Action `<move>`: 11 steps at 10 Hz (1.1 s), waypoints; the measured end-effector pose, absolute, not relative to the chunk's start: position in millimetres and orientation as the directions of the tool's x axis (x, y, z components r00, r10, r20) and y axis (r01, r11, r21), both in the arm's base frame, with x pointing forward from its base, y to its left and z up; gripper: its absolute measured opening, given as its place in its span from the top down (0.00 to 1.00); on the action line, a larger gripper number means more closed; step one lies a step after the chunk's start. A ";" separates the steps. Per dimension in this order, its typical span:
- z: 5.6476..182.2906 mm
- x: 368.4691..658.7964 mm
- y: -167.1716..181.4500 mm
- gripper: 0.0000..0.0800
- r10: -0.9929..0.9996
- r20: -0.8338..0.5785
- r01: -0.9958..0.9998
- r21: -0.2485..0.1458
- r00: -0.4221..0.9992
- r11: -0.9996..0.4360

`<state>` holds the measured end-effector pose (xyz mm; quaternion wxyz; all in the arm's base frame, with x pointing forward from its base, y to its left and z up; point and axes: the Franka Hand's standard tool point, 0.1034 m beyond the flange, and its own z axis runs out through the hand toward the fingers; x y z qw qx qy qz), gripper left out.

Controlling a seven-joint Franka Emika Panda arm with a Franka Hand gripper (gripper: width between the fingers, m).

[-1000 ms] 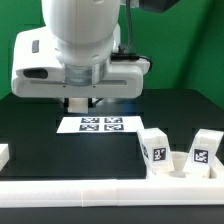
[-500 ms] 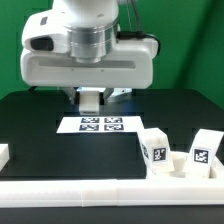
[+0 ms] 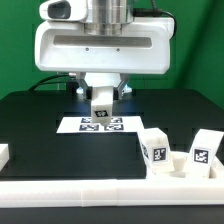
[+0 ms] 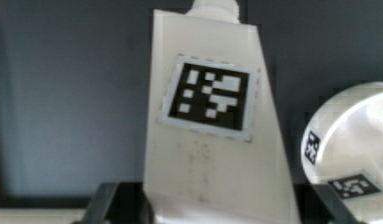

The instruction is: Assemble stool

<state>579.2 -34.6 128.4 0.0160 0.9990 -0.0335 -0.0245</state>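
Note:
My gripper (image 3: 101, 95) is shut on a white blocky stool leg (image 3: 101, 104) and holds it in the air above the marker board (image 3: 100, 124). In the wrist view the leg (image 4: 209, 100) runs out from between the dark fingers (image 4: 117, 205), its square tag facing the camera. The round white seat (image 3: 180, 167) lies at the exterior view's right front with two tagged legs (image 3: 155, 150) (image 3: 203, 150) standing upright on it. The edge of the seat (image 4: 357, 140) shows beside the held leg in the wrist view.
A long white border rail (image 3: 100, 190) runs along the front of the black table. A small white piece (image 3: 3, 153) lies at the exterior view's left edge. A green backdrop stands behind the arm.
The arm has risen and shifted toward the exterior view's right, carrying the leg. The leg's tag now faces the exterior camera.

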 end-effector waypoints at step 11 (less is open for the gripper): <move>138.6 586.2 39.0 0.59 -0.100 0.322 -0.097 -0.025 0.941 -0.995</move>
